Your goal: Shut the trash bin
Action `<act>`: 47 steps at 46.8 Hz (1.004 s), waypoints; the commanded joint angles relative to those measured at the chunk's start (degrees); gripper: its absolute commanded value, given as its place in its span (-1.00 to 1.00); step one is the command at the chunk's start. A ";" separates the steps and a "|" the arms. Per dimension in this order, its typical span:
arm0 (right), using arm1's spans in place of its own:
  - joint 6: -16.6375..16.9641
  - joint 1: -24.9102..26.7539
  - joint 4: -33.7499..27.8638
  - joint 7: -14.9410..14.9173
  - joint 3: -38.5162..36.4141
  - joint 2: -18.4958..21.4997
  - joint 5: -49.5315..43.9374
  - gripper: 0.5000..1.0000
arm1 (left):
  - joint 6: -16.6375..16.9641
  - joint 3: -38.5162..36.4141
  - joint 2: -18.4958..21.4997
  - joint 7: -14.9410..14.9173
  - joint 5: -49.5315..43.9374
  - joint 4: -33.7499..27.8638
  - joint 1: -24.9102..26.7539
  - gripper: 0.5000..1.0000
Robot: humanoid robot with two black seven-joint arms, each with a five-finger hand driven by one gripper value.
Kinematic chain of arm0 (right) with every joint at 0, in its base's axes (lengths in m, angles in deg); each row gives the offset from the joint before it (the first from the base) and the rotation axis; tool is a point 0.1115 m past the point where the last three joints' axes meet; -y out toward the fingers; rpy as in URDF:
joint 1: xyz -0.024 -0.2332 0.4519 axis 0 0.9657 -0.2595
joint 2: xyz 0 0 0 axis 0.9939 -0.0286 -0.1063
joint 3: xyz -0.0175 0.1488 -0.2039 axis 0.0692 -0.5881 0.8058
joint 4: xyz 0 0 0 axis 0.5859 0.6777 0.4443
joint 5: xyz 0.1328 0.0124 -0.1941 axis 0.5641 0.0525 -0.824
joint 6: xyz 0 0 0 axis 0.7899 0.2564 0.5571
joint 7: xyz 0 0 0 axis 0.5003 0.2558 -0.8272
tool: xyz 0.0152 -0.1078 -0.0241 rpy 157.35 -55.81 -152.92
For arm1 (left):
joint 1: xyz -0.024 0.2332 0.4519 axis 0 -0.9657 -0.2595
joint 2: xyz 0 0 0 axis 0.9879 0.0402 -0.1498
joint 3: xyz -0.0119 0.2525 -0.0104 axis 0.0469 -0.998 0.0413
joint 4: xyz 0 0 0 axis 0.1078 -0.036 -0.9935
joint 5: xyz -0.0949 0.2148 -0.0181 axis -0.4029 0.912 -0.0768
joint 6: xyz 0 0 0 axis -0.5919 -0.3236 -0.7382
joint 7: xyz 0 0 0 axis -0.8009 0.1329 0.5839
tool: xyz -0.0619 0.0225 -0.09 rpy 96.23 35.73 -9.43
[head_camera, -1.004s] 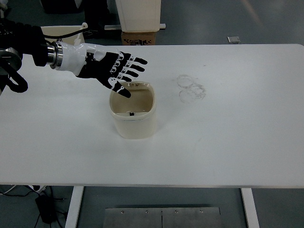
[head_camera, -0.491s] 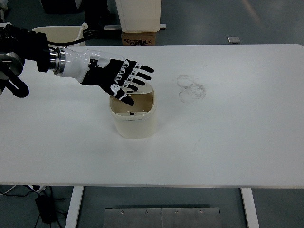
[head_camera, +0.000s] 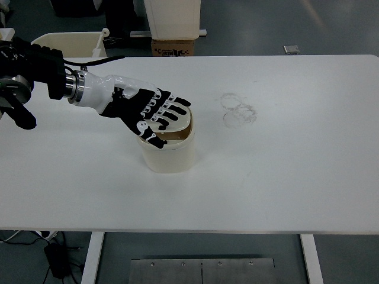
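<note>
A small cream trash bin (head_camera: 169,155) stands upright on the white table (head_camera: 284,165), left of centre. My left hand (head_camera: 155,114) lies flat over the bin's top, fingers spread and pointing right, pressing on the cream lid (head_camera: 183,123), which tilts down into the opening. A dark gap of the bin's inside (head_camera: 176,136) shows under the fingers. The hand holds nothing. My right arm does not show.
Faint ring marks (head_camera: 238,110) stain the table right of the bin. Beyond the far edge stand a cream container (head_camera: 65,42), a cardboard box (head_camera: 173,47) and a white bin (head_camera: 173,18) on the floor.
My left hand moved down and a little right, from above the bin's far left rim onto its top. The lid has swung down over most of the opening.
</note>
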 commanded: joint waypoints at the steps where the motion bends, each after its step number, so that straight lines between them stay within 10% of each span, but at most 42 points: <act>1: 0.01 0.00 0.00 0.00 0.00 0.00 0.00 0.97 | 0.20 -0.02 -0.02 0.00 0.00 -0.55 -0.63 1.00; 47: 0.01 0.00 0.00 0.00 0.00 0.00 0.00 0.97 | 1.61 -0.02 0.60 0.18 2.38 -1.70 -2.92 1.00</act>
